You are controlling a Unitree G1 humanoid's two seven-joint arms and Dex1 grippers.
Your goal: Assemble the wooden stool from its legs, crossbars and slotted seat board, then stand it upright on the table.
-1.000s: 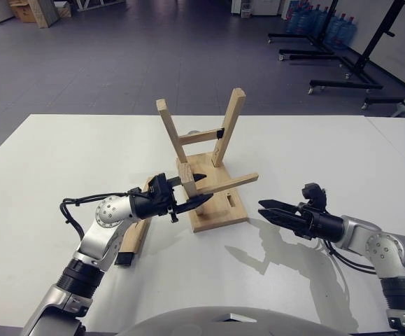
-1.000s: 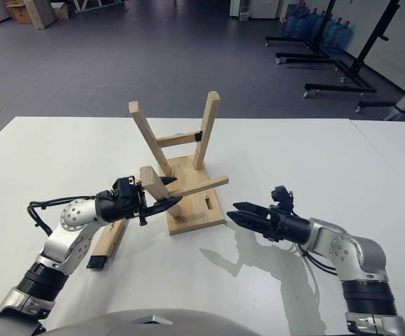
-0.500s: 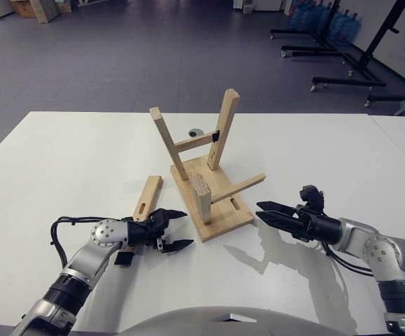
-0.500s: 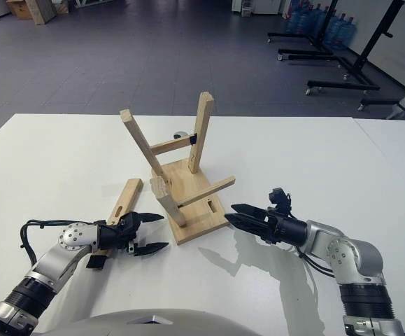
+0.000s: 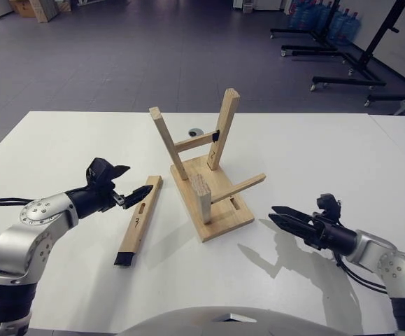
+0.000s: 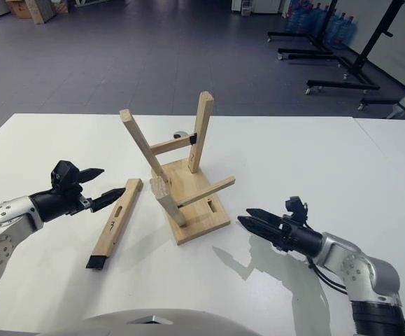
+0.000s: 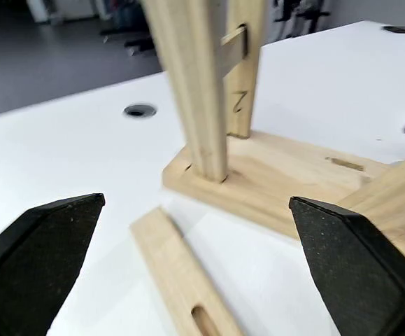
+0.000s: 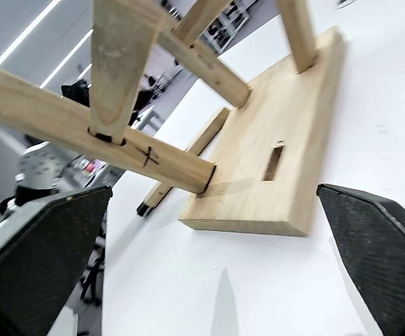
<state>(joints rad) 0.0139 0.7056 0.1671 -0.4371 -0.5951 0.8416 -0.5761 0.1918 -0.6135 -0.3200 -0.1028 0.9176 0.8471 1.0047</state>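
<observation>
The slotted seat board (image 5: 224, 212) lies flat on the white table. Two legs (image 5: 168, 143) (image 5: 223, 126) stand in it, joined by a crossbar (image 5: 195, 142). A shorter-looking third leg (image 5: 201, 197) stands at the front, and a crossbar (image 5: 243, 186) sticks out from it to the right. A loose leg (image 5: 138, 222) lies flat, left of the board. My left gripper (image 5: 138, 179) hovers open at that leg's far end, nothing between its fingers (image 7: 41, 241). My right gripper (image 5: 272, 213) is open and empty, just right of the board, pointing at it (image 8: 258, 168).
A small round hole (image 5: 194, 131) sits in the table behind the stool. Bare tabletop (image 5: 314, 154) stretches to the right and in front. Black stands (image 5: 356, 70) are on the floor far beyond the table.
My left gripper left the front leg, dipped near the table, then swung left to the loose leg's far end. The right gripper drew back slightly to the right. The camera shifted.
</observation>
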